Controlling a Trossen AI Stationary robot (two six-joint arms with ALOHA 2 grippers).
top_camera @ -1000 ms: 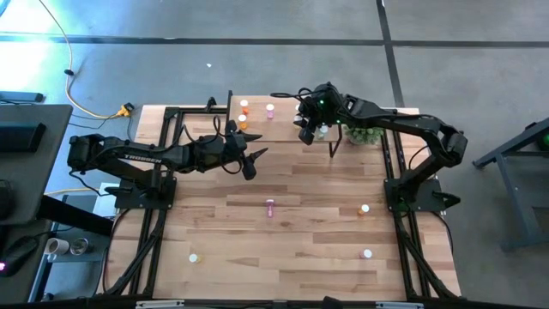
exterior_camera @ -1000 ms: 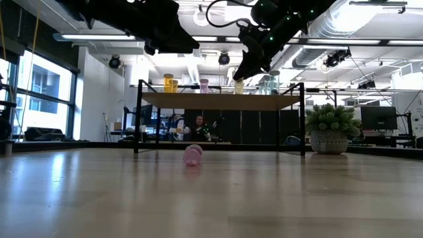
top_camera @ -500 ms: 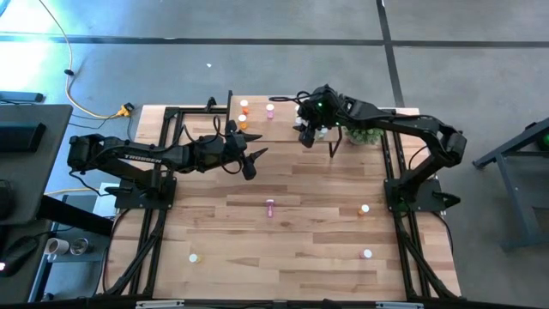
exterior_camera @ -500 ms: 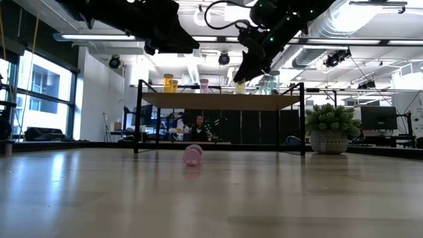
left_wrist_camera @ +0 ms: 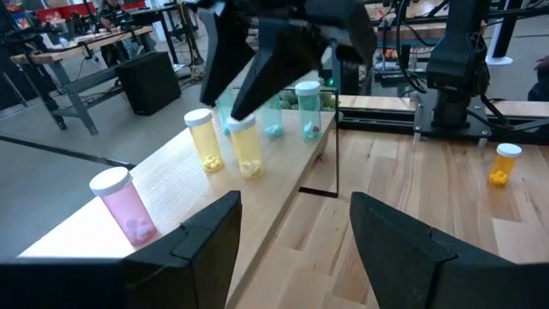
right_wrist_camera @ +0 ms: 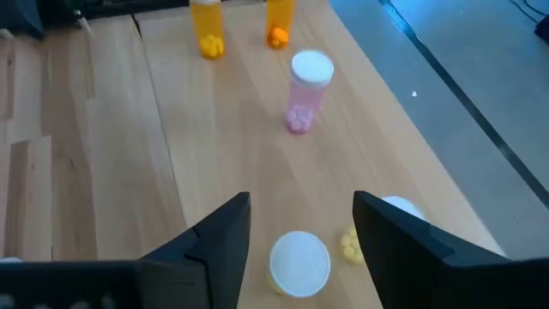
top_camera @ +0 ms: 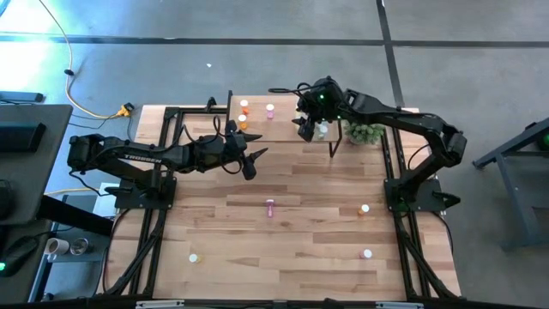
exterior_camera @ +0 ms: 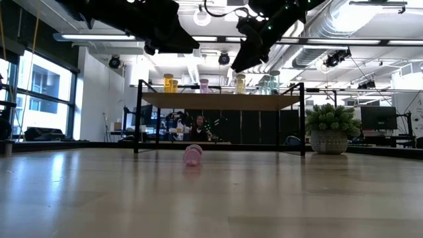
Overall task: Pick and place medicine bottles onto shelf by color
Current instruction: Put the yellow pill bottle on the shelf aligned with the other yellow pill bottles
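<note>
Right gripper above the shelf, fingers spread

My right gripper [top_camera: 307, 129] hangs released over a yellow bottle [right_wrist_camera: 299, 262] standing on the shelf [exterior_camera: 221, 101]; my left gripper [top_camera: 251, 160] waits open nearby. I read no label text.

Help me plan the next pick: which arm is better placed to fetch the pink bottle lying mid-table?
Probably the left. Its open left gripper hangs empty, nearer the pink bottle. The right gripper is open above the shelf, over a yellow bottle.

Twelve medicine bottles [top_camera: 270, 206], one shelf [top_camera: 279, 130], two arms [top_camera: 146, 157], one plant [top_camera: 367, 133]
</note>
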